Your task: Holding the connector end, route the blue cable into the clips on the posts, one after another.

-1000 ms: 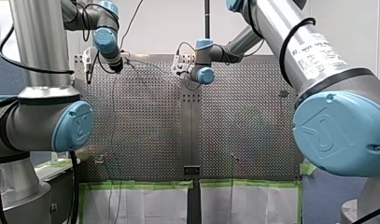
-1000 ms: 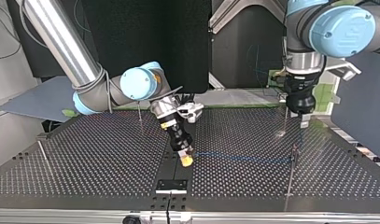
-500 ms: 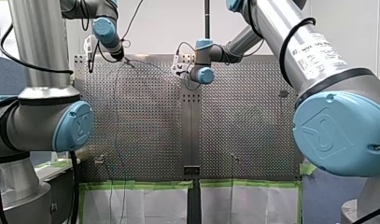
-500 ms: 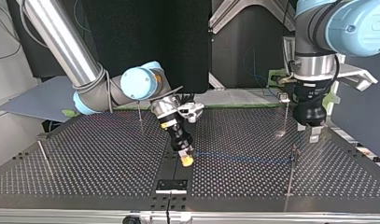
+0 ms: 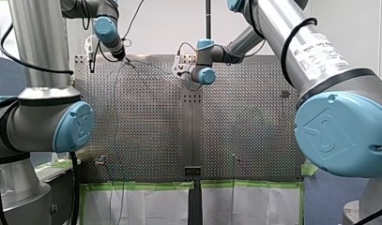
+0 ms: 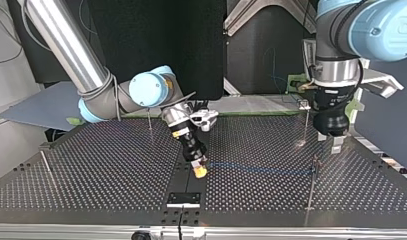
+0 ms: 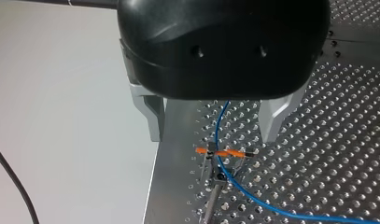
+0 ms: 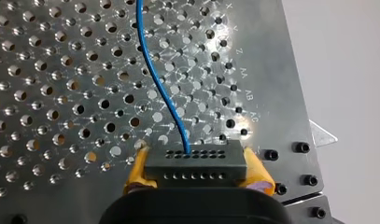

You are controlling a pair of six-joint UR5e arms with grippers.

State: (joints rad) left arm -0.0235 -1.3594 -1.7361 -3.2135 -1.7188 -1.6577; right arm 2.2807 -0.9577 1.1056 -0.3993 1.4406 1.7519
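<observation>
My right gripper (image 6: pixel 199 170) leans down at the table's middle, its yellow pads (image 8: pixel 255 171) shut on a black connector (image 8: pixel 197 164). The thin blue cable (image 8: pixel 163 88) leaves the connector and runs low over the plate (image 6: pixel 261 170) toward the top view's right. There it sits in an orange-tipped clip (image 7: pixel 220 152) on a thin post (image 6: pixel 311 185). My left gripper (image 7: pixel 213 135) hangs above that clip with its metal fingers (image 7: pixel 152 116) open. The cable rises between them, and I see no finger touching it.
Other thin posts stand on the perforated plate (image 6: pixel 101 170): one at the back right (image 6: pixel 307 117), one at the back middle (image 6: pixel 150 122), one at the left edge (image 6: pixel 45 162). A black bracket (image 6: pixel 183 199) sits at the near edge. Green tape (image 5: pixel 141 185) lines the plate's other edge.
My left gripper has shifted toward the top view's right and nearer that camera, ending above the clipped post. My right gripper and the connector have stayed put.
</observation>
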